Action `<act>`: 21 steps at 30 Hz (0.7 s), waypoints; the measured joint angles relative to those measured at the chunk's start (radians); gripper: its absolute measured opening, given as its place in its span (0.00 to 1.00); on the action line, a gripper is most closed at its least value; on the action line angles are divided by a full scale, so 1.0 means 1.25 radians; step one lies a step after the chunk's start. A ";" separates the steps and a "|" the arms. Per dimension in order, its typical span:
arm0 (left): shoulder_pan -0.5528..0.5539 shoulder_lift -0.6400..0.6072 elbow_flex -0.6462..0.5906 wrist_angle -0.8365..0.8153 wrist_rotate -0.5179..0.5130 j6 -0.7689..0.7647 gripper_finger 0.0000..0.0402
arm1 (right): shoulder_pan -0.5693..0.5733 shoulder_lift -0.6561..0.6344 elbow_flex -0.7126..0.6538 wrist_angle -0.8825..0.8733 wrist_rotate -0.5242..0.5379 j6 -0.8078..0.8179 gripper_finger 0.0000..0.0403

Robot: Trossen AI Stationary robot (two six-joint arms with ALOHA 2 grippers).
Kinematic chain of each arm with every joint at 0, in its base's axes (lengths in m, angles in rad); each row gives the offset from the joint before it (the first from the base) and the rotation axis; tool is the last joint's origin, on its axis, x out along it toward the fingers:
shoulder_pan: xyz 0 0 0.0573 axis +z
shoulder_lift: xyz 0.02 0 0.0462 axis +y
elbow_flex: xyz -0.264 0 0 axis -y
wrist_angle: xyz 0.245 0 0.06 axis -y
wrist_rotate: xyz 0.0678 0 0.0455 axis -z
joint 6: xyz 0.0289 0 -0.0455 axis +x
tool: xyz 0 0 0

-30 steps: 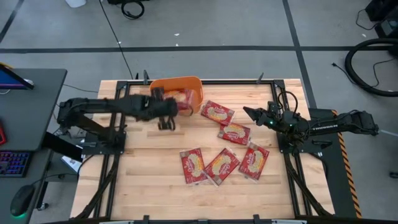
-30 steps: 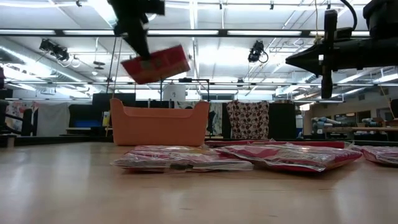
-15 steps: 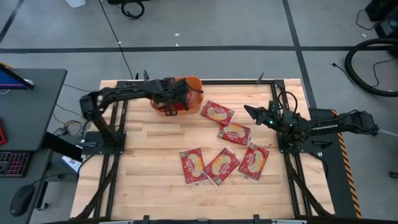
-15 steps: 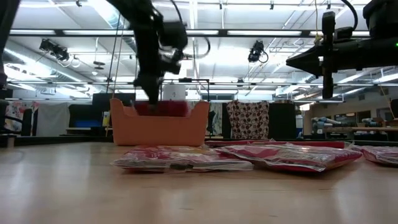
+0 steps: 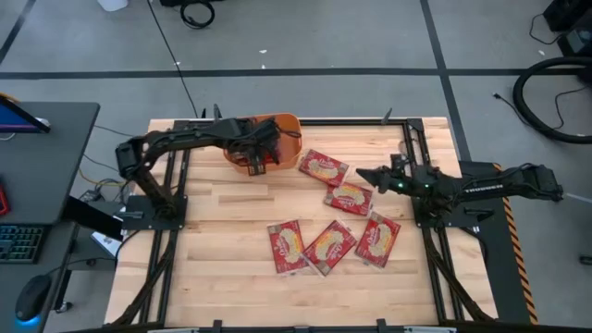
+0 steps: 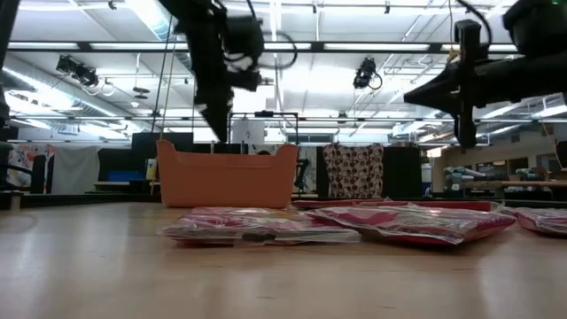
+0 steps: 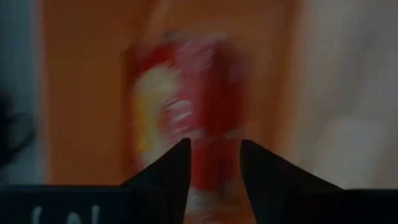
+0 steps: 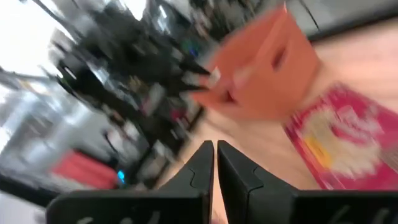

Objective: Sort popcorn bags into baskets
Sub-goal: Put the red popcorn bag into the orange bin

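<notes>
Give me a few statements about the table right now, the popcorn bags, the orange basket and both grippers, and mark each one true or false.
1. Five popcorn bags lie on the table outside the orange basket. True.
2. The left gripper is over the basket with its fingers apart. True.
3. The right gripper holds a bag. False: it is shut on nothing, up above the bags.
4. The basket is empty. False: the left wrist view shows a bag inside.
5. The basket sits at the table's near edge. False: it is at the far edge.
</notes>
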 joint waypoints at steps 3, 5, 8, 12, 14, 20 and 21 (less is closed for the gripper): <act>-0.030 -0.032 0.000 0.003 0.207 -0.058 0.37 | 0.000 0.016 0.070 -0.166 -0.034 -0.038 0.06; -0.055 -0.039 0.000 0.000 0.325 -0.091 0.37 | 0.000 0.039 0.124 -0.250 -0.060 -0.090 0.06; -0.101 -0.039 0.000 -0.003 0.380 -0.138 0.37 | 0.000 0.080 0.203 -0.370 -0.086 -0.176 0.06; -0.162 -0.037 0.000 0.002 0.346 -0.199 0.37 | 0.000 0.150 0.289 -0.519 -0.104 -0.258 0.07; -0.190 -0.037 0.000 0.012 0.330 -0.238 0.37 | 0.000 0.184 0.321 -0.583 -0.126 -0.296 0.09; -0.259 -0.037 0.000 0.014 0.303 -0.360 0.37 | 0.017 0.303 0.413 -0.723 -0.190 -0.409 0.23; -0.269 -0.037 0.000 0.014 0.289 -0.381 0.37 | 0.027 0.323 0.426 -0.744 -0.200 -0.432 0.26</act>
